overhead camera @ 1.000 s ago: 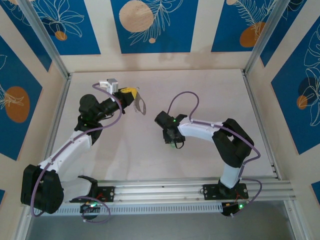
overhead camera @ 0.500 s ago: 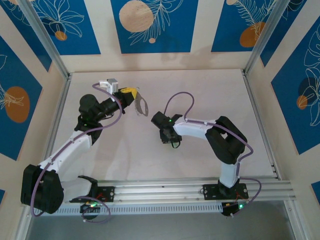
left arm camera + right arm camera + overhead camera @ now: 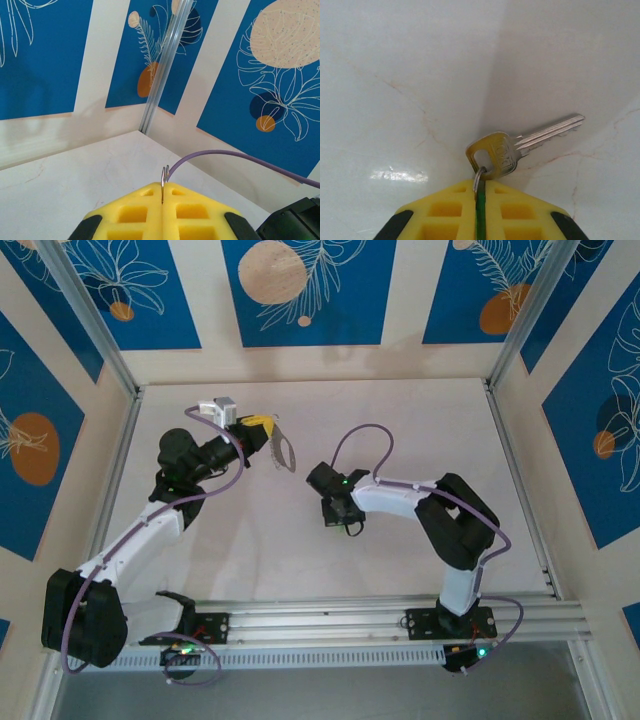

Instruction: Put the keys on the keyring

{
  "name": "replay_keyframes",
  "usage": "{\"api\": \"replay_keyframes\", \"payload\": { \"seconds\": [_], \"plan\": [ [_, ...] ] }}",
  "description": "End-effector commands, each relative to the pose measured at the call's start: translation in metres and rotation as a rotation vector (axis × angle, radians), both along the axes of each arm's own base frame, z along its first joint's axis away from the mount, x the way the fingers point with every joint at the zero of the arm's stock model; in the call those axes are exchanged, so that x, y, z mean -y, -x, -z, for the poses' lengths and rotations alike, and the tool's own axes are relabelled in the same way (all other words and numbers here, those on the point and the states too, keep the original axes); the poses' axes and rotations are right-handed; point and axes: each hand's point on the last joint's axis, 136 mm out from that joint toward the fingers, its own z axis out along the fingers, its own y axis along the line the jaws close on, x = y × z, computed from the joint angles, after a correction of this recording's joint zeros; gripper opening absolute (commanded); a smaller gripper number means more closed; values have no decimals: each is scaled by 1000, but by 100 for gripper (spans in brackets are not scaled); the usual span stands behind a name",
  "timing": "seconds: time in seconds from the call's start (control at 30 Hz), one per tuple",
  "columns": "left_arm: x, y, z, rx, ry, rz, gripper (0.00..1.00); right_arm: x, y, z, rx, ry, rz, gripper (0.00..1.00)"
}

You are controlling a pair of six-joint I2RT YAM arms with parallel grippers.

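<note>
Upper left, left gripper (image 3: 262,432): pads pinching keyring (image 3: 283,453) edge-on.
Centre, right gripper (image 3: 345,518): pads around the key's green tag.
Key: flat on table (image 3: 395,75), blade pointing right.

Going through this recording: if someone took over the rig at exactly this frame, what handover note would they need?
Left gripper: fingers shut on the keyring, which seems to be held raised, left of the table's centre.
Right gripper: fingers around the green tag on the small ring at the head of the key, low over the table. The key's blade sticks out beyond the fingertips.
Done: each arm has its part gripped.
Left: key and keyring are apart. Bring the key across to the keyring and thread it on.
</note>
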Motion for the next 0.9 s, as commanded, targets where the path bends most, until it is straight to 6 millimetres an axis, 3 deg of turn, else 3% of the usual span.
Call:
{"api": "replay_keyframes", "payload": {
  "seconds": [0.0, 0.17, 0.57, 0.87],
  "plan": [
    [-3, 0, -24, 77, 25, -8, 0, 10, 5, -2, -16, -10, 16, 18],
    [-3, 0, -25, 79, 25, -5, 0, 14, 6, -1, -17, -59, 29, 28],
    [-3, -1, -25, 78, 24, -4, 0, 3, -1, -4, -43, -375, 103, 31],
    [-2, -1, -25, 78, 31, 2, 0, 9, -4, -4, -52, -413, 138, 31]
  ]
}}
